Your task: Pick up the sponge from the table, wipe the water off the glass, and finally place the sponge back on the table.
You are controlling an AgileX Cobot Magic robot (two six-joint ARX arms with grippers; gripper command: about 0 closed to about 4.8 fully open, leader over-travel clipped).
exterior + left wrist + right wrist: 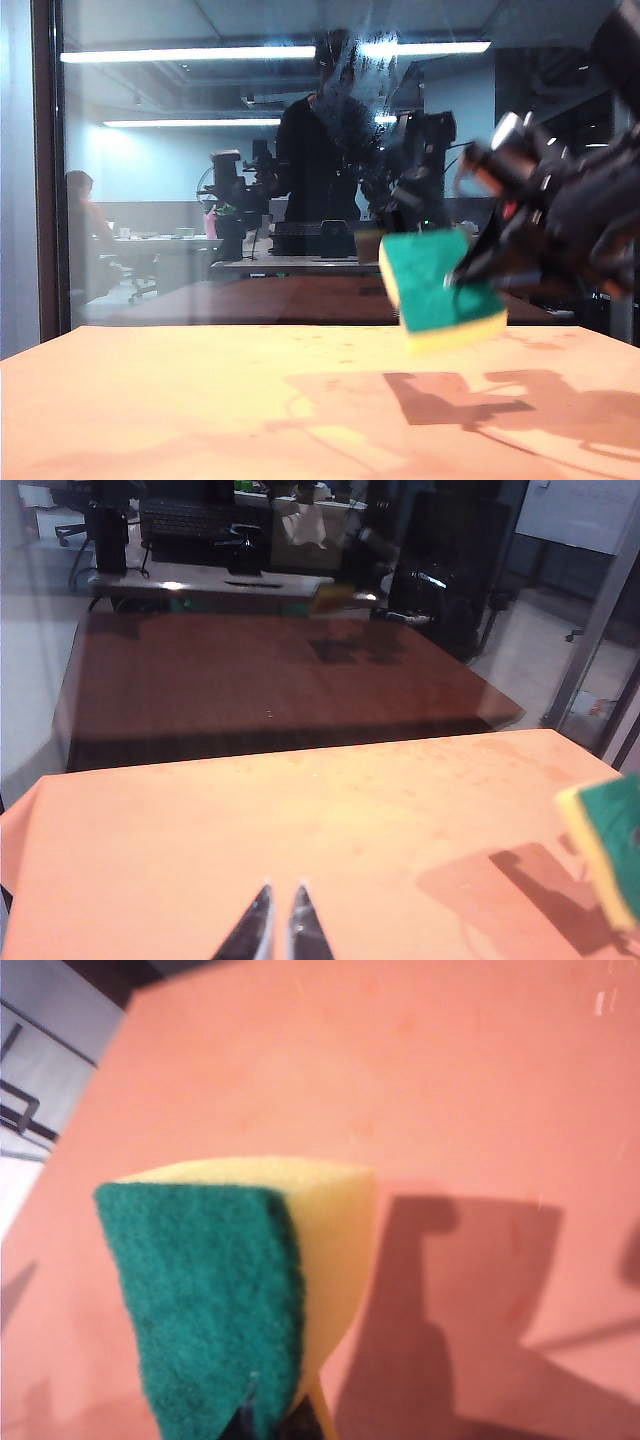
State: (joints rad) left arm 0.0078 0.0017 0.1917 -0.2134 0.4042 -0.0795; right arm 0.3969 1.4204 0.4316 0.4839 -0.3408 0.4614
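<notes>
The glass (300, 150) stands upright behind the orange table (200, 400), with speckled water (352, 60) near its top. The right gripper (468, 272) clamps the sponge (438, 288), lifted clear above the table's right side. The left gripper (279, 930) hangs high over the table, jaws nearly together, empty.

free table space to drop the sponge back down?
Table is bare from the left edge to the middle, in front of the glass. The right is crowded: right tool holds the sponge above it. Left tool hovers shut near the front.
</notes>
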